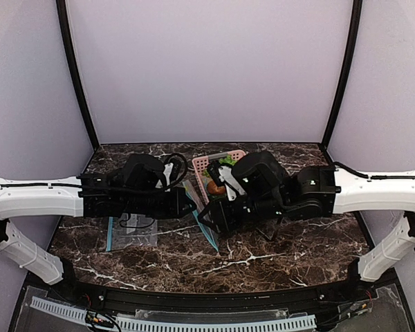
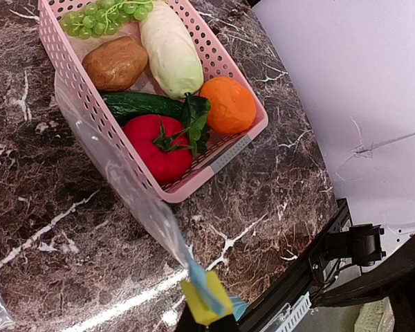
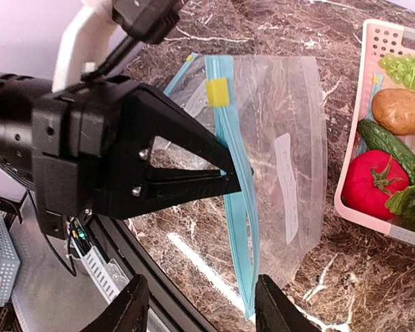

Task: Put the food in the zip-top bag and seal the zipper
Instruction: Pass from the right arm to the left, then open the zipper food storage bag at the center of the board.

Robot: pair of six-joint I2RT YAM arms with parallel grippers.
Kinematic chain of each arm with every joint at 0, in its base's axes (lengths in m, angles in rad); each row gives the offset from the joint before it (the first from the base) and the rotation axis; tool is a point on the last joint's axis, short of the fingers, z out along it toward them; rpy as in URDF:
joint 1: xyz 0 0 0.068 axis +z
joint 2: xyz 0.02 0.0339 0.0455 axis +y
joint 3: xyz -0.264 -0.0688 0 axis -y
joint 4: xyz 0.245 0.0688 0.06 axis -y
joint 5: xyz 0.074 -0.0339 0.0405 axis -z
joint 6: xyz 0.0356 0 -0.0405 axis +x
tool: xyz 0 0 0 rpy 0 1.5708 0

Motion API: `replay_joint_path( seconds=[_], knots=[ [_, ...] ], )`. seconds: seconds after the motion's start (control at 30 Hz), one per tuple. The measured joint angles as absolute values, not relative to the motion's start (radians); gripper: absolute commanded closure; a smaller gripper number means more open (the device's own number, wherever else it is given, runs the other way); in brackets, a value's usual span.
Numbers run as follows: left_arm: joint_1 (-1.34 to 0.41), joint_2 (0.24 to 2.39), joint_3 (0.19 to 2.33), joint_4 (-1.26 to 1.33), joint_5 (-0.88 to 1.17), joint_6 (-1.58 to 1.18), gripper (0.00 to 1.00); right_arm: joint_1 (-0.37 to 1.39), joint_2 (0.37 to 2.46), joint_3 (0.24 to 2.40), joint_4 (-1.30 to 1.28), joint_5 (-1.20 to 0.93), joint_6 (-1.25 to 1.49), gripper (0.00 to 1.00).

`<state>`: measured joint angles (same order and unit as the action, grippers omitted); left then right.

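Note:
The zip-top bag (image 3: 290,138) hangs upright over the table, clear with a white label. My left gripper (image 3: 225,178) is shut on its light blue zipper (image 3: 236,221), beside a yellow tab (image 2: 206,299). My right gripper (image 3: 202,308) stands open below; the zipper's lower end hangs just inside its right finger (image 3: 273,308) and is not pinched. The food lies in a pink basket (image 2: 214,155): a red tomato (image 2: 159,149), an orange (image 2: 228,104) and green grapes (image 2: 104,15). In the top view both grippers meet at the bag (image 1: 202,220) in front of the basket (image 1: 202,164).
The basket also holds a brown potato (image 2: 115,62), a white vegetable (image 2: 171,50) and a cucumber (image 2: 135,105). A second clear bag (image 1: 133,232) lies flat on the marble table to the left. The table's front rail (image 3: 124,256) runs along the table's near edge.

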<state>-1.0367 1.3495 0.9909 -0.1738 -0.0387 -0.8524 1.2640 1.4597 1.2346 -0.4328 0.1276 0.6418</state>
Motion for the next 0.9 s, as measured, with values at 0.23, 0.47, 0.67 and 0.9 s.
replay_joint_path(
  seconds=[0.23, 0.47, 0.67, 0.9],
  knots=[
    [-1.036, 1.332, 0.981, -0.175, -0.037, -0.853, 0.99, 1.277, 1.492, 1.263, -0.462, 0.221, 0.658, 0.56],
    [-1.036, 1.325, 0.981, -0.175, -0.034, -0.853, 0.99, 1.309, 1.592, 1.308, -0.522, 0.323, 0.672, 0.59],
    [-1.036, 1.325, 0.981, -0.175, -0.027, -0.853, 0.99, 1.316, 1.63, 1.341, -0.543, 0.39, 0.671, 0.63],
    [-1.036, 1.325, 0.981, -0.175, -0.018, -0.854, 0.99, 1.318, 1.681, 1.381, -0.552, 0.451, 0.672, 0.69]
  ],
)
